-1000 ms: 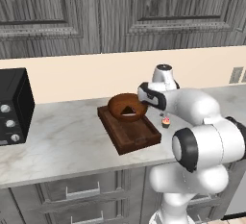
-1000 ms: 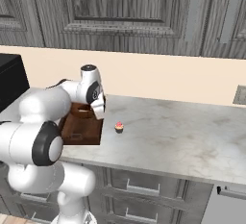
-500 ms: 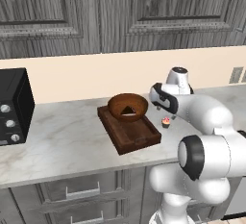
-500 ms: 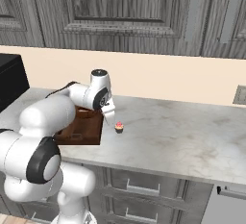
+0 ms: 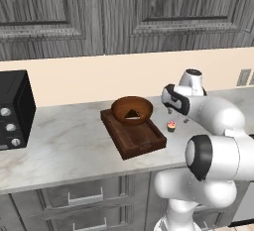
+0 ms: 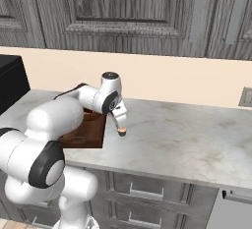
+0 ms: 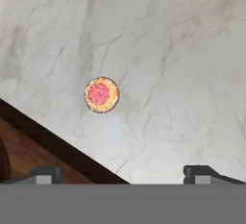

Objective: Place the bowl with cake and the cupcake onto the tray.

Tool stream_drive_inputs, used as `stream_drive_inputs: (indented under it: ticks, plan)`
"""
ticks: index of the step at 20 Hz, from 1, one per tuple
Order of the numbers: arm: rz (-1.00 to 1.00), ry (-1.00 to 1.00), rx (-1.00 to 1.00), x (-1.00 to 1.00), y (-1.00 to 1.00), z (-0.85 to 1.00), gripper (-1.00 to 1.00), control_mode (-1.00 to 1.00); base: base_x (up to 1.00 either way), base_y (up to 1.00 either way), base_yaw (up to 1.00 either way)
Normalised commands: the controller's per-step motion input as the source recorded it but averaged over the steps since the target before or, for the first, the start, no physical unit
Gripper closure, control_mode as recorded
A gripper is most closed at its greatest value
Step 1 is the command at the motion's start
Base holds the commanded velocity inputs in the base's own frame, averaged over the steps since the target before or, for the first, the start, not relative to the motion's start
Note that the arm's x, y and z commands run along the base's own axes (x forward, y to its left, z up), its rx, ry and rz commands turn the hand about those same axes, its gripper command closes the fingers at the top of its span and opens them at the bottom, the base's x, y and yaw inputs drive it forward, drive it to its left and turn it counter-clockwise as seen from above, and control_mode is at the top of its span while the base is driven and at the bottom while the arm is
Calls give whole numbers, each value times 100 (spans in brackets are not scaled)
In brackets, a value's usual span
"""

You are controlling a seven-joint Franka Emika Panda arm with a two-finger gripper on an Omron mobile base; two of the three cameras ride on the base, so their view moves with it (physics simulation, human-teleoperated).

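Observation:
The brown wooden bowl with cake (image 5: 131, 110) sits on the far end of the dark wooden tray (image 5: 141, 141), a dark triangular slice inside it. The cupcake (image 5: 171, 126) stands on the marble counter just right of the tray, pink-frosted. My gripper (image 5: 177, 117) hangs open a little above the cupcake, pointing down. In the hand view the cupcake (image 7: 101, 94) lies ahead, slightly left of centre, with nothing between the wide-apart fingertips (image 7: 46, 174), and the tray (image 7: 33, 153) cuts across the lower left. From the right base view the gripper (image 6: 118, 122) is just over the cupcake (image 6: 122, 131), beside the tray (image 6: 86, 135).
A black microwave (image 5: 14, 108) stands at the counter's left end. The beige wall and a wall outlet (image 5: 243, 77) lie behind. Grey cabinets hang above, and the counter's front edge runs close to the tray's near corner.
My hand has swung right, from over the bowl and tray to above the cupcake. The jaws stayed open. Bowl, tray and cupcake have not moved.

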Motion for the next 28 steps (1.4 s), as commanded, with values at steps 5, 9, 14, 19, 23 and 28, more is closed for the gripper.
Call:
stream_drive_inputs:
  ticks: [5,9,14,19,23,28]
  plan:
    - [5,0,0,0,-25,0,-100,-100,0,0,0]
    - [2,0,0,4,-8,0,-100,-100,0,0,0]
    - [0,0,0,9,0,-1,-100,-100,0,0,0]
    - [0,0,0,11,0,-9,-100,-100,0,0,0]
    - [0,0,0,10,0,-7,-100,-100,0,0,0]
    - [0,0,0,16,0,-7,-100,-100,0,0,0]
